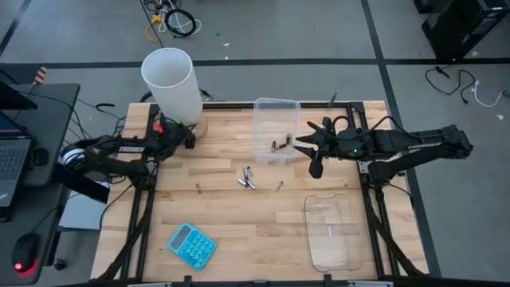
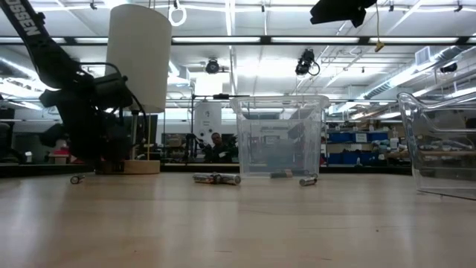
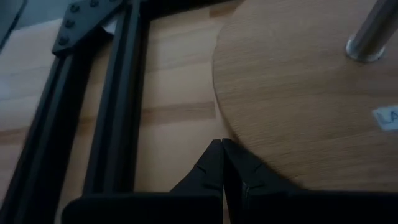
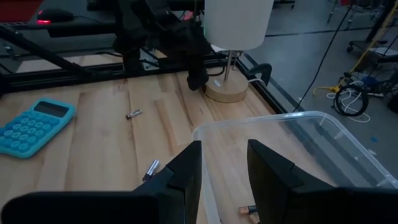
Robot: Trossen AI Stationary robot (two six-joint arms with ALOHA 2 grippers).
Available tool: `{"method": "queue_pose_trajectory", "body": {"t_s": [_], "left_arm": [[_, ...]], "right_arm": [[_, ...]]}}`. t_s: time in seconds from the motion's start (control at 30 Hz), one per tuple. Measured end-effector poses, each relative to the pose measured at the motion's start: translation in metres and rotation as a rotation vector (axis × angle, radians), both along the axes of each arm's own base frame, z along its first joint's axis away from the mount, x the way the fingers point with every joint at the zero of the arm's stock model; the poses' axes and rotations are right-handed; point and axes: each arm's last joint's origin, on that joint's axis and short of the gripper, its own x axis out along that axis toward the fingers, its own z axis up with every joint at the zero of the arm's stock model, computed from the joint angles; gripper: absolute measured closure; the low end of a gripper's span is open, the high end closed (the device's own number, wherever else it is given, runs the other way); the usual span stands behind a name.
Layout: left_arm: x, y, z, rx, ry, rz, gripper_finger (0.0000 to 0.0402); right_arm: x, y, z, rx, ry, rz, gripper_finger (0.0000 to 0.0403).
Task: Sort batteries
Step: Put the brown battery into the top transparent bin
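Three spots of the wooden table hold loose batteries: one, a small cluster and another. More batteries lie inside the clear tub at the far middle. My right gripper hangs open high above that tub's right wall, nothing between its fingers. My left gripper is shut, low at the far left, its tips at the rim of the lamp's round wooden base. My left gripper's shut fingertips point slantwise down at the edge of the lamp base. I cannot tell whether they touch it or the table.
A lamp with a white shade stands at the far left corner. A blue calculator lies near the front left. A second clear tub sits at the front right. Black frame rails run along the table's edges.
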Motion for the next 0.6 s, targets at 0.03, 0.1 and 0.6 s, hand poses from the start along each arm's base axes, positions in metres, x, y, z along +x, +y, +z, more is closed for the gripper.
{"method": "queue_pose_trajectory", "body": {"t_s": [0.03,0.1,0.6], "left_arm": [[0.0002,-0.0002,-0.002,-0.016,0.004,-0.006,0.0401],[0.0007,-0.0001,-0.005,-0.033,0.011,-0.011,0.0401],[0.0027,-0.009,0.0007,-0.121,-0.022,-0.092,0.0401]], "right_arm": [[0.0,-0.0001,0.0,0.0,0.0,0.0,0.0288],[0.0,-0.0002,0.0,0.0,0.0,-0.001,0.0288],[0.0,-0.0002,0.0,0.02,-0.007,-0.01,0.0288]]}}
